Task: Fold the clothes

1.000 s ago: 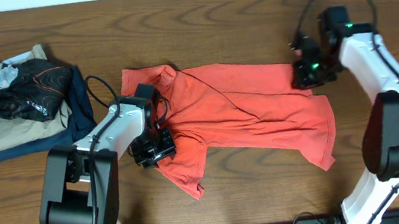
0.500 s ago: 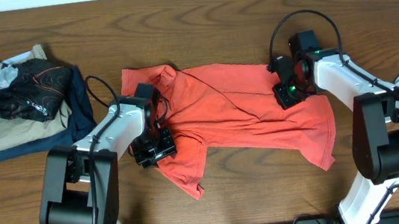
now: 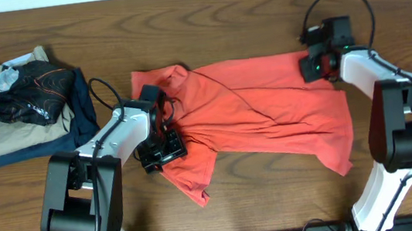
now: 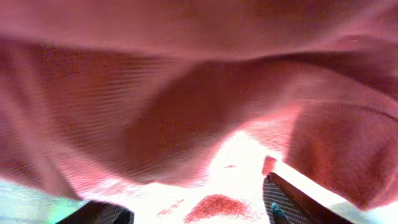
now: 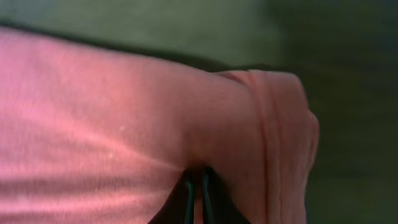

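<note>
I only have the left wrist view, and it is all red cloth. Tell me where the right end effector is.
Observer: The right end effector is shut on a hemmed edge of the shirt, at its far right corner.
Operator: Now tell me where my left end effector sits.
Observer: The left end effector is at the shirt's left edge, on the near side.
Operator: Report what else is out there.
Observer: A pile of other clothes lies at the far left of the table, apart from the shirt.

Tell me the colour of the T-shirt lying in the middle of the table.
The T-shirt is coral red, with no print showing. The overhead view shows it best.
</note>
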`<act>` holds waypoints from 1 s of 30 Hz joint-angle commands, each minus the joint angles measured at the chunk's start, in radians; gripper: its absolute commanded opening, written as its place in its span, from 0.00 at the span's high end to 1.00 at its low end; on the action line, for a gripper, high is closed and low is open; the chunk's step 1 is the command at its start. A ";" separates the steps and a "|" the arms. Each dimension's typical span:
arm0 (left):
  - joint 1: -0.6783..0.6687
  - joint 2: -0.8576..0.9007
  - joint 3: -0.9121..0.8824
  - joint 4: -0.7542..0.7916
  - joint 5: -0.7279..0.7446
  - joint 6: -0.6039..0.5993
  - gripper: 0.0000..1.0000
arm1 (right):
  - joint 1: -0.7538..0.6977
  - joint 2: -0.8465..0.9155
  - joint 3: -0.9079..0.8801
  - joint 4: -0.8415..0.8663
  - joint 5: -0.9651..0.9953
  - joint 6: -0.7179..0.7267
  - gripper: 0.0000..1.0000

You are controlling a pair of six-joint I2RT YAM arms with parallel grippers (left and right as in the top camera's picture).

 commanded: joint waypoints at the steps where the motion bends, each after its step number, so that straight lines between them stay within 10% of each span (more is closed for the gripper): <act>1: 0.005 0.019 -0.020 0.022 -0.063 0.009 0.28 | -0.080 0.140 0.021 -0.021 0.125 0.087 0.94; 11: 0.005 0.019 -0.020 0.018 -0.063 0.009 0.24 | -0.168 0.175 0.333 -0.138 0.126 0.196 0.88; 17: 0.006 0.019 -0.020 -0.021 -0.063 0.032 0.23 | -0.164 0.172 0.602 -0.522 0.125 0.197 0.73; 23: 0.006 0.019 -0.020 -0.036 -0.064 0.058 0.26 | -0.166 0.168 0.785 -0.953 0.089 0.225 0.89; 30: 0.007 0.019 -0.020 0.022 -0.114 0.058 0.94 | -0.167 0.165 0.798 -1.167 0.088 0.278 0.99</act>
